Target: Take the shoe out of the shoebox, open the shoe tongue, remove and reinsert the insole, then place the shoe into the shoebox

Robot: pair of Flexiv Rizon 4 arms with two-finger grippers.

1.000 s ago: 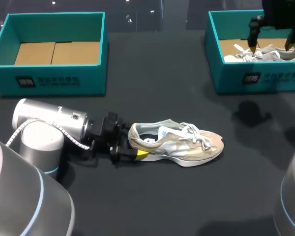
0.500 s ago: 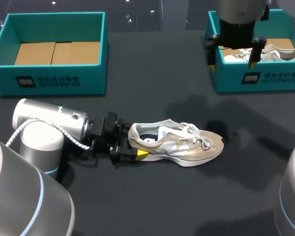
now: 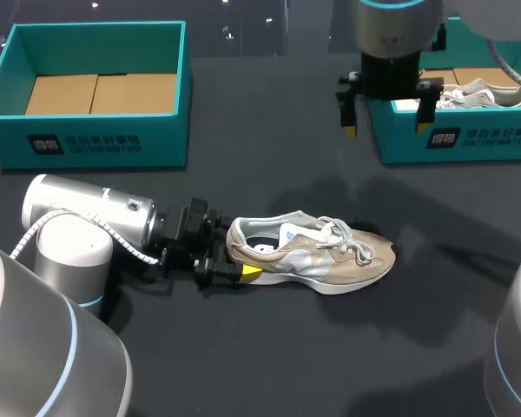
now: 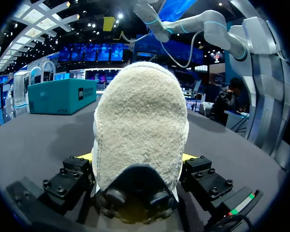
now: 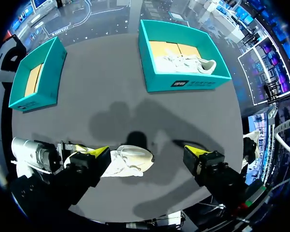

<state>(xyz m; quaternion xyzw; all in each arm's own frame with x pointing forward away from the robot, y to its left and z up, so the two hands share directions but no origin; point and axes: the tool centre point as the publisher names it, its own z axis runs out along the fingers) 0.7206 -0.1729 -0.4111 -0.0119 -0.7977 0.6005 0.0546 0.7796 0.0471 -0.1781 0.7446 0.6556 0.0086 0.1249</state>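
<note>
Dark bench carries the shoe upright near its middle. It looks light, soft above and firmer at the heel, so the heel is likely the best hold. The left pincer clamps it there. The right pincer hangs apart, empty. Only the left wrist view shows both tips gripping. Only the head view shows the laces.

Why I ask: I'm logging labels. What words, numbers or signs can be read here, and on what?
Left shoebox: white print beside a dark square on the front wall, too small to read.
Right shoebox: the same kind of print, too small to read.
Shoe: blue marks inside, too blurred to read.
No other text shows.
</note>
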